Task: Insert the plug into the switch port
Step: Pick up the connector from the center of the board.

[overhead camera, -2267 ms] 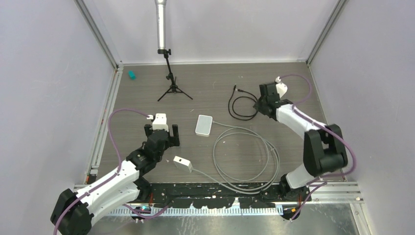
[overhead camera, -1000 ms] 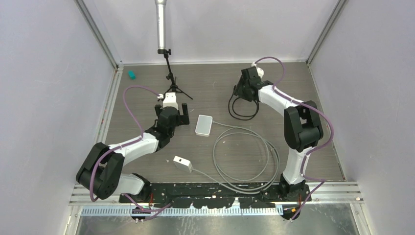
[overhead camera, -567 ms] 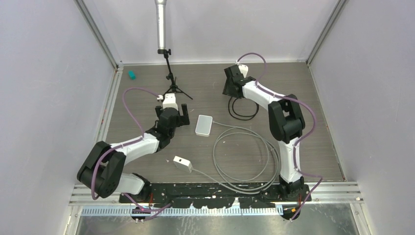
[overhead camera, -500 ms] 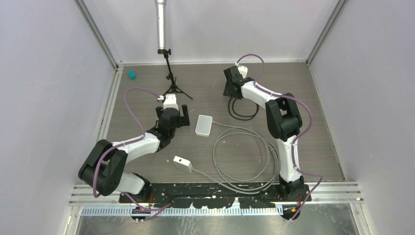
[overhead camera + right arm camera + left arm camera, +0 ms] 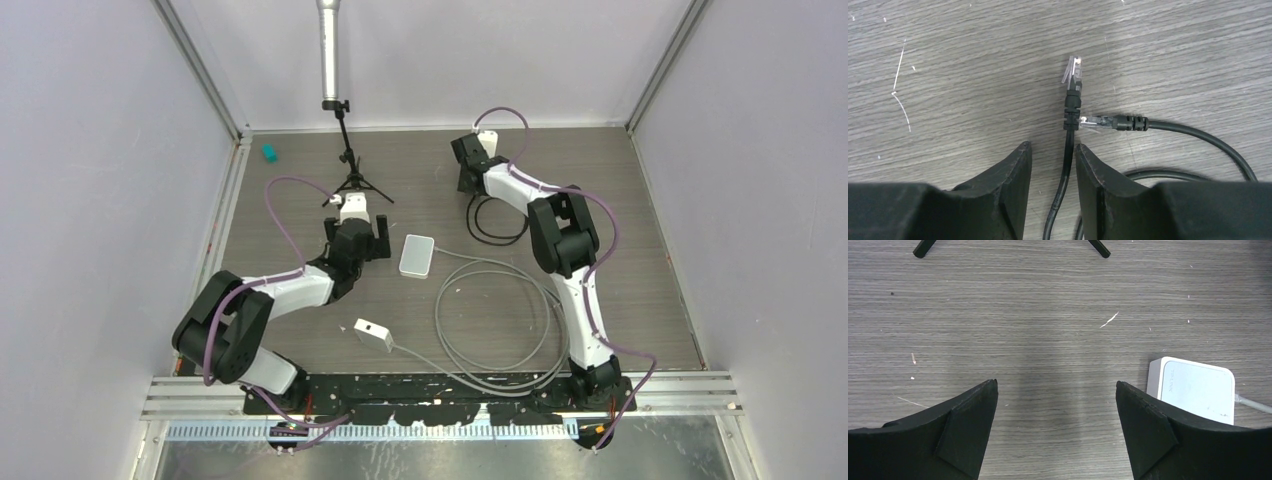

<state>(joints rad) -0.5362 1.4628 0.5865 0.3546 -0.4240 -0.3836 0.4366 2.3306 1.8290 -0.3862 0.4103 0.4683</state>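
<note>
Right wrist view: plug (image 5: 1074, 70) points to frame top; its cable (image 5: 1066, 160) runs down through the right gripper (image 5: 1053, 147), jaws part-spread, not yet pinching.

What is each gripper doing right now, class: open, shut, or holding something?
Left gripper: open wide, empty, above the grey wood-grain tabletop.
Right gripper: open narrowly, fingers either side of the thin black network cable, not clamping it.

We look down on a grey wood-grain counter (image 5: 420, 160) carrying a small black tripod (image 5: 354, 183), with a silver pole (image 5: 328, 50) rising from it. Behind the tripod and on both sides of it stand pale lilac walls (image 5: 90, 200), joined by aluminium posts (image 5: 200, 68). Left of the tripod lies a small teal object (image 5: 268, 152). The light is even.
</note>
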